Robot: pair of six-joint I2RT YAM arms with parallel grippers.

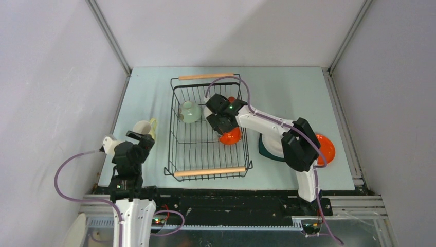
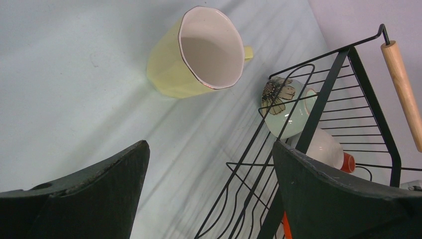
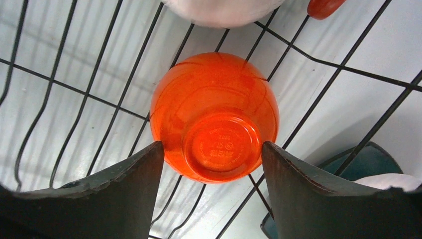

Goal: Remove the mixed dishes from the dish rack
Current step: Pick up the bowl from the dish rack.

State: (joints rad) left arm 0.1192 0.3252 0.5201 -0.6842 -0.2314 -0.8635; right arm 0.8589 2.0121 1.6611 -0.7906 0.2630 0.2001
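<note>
The black wire dish rack [image 1: 175, 131] with two wooden handles stands mid-table. In it lie a pale green bowl [image 1: 190, 111], a white bowl [image 3: 219, 10], a small orange cup [image 1: 232, 99] and an upturned orange bowl [image 3: 214, 114]. My right gripper [image 3: 211, 149] is open just above the orange bowl [image 1: 231, 137], one finger on each side of its base. The pale yellow mug [image 2: 199, 50] sits on the table left of the rack. My left gripper [image 2: 209, 149] is open and empty, just short of the mug [image 1: 144, 127].
A dark teal square plate [image 1: 266, 150] with a white bowl [image 1: 273, 144] on it and an orange plate [image 1: 327, 149] lie on the table right of the rack, partly under the right arm. White walls enclose the table.
</note>
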